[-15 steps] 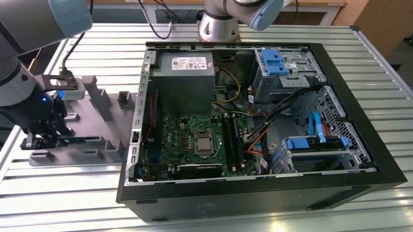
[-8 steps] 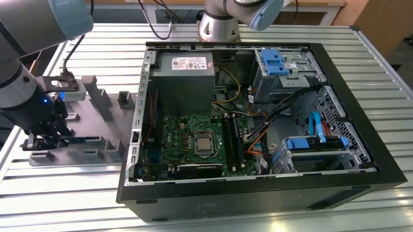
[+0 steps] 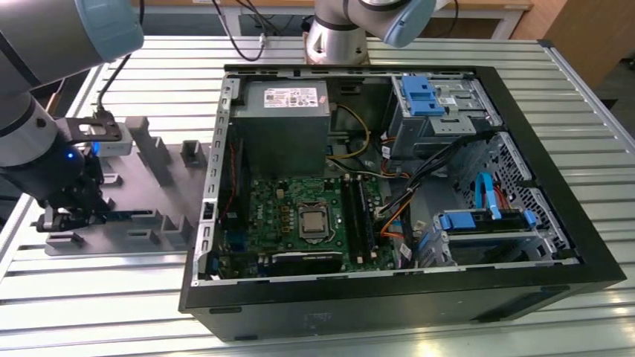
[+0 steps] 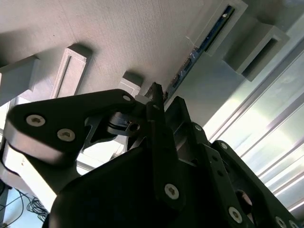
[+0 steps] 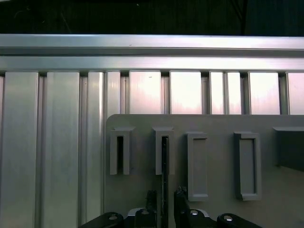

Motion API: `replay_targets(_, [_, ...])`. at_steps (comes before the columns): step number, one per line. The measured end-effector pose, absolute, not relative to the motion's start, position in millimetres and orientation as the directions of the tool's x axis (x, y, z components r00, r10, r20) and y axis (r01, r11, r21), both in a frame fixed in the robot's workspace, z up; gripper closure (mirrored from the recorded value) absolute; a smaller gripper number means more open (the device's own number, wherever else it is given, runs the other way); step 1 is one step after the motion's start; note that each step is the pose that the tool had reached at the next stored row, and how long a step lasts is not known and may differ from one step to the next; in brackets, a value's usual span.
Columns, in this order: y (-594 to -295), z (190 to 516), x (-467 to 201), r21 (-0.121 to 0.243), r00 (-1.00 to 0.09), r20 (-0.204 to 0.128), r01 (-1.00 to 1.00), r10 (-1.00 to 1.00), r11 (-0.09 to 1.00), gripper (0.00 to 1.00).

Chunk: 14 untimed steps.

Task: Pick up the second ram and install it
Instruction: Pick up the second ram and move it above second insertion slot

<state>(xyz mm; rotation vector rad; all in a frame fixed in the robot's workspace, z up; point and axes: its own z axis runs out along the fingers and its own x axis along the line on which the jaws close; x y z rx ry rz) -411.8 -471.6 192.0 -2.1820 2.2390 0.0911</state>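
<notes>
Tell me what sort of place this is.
Probably a robotics lab bench for computer assembly: an open desktop PC case with its motherboard exposed lies on a slotted aluminium table, and the gripper hangs over a RAM stick in a grey holder tray.

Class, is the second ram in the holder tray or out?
In. The second ram stands on edge in a holder tray slot, the gripper at it.

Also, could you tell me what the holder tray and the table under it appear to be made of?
Holder tray: matte grey plastic, it seems; dull, uniform, with fine layered lines. Table: probably bare aluminium; bright, reflective slats with grooves.
</notes>
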Motion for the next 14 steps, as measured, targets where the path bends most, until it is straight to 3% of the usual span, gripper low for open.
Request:
replay_targets(3, [-471.5, 191.6, -411.8, 0.032, -0.027, -0.051, -0.999, -0.998, 0.025, 0.73])
replay_targets(4, [-471.5, 191.4, -411.8, 0.032, -0.027, -0.051, -0.999, -0.998, 0.025, 0.8])
replay_targets(14, [-471.6, 189.2, -411.0, 0.032, -0.027, -0.05, -0.999, -0.998, 0.025, 0.8])
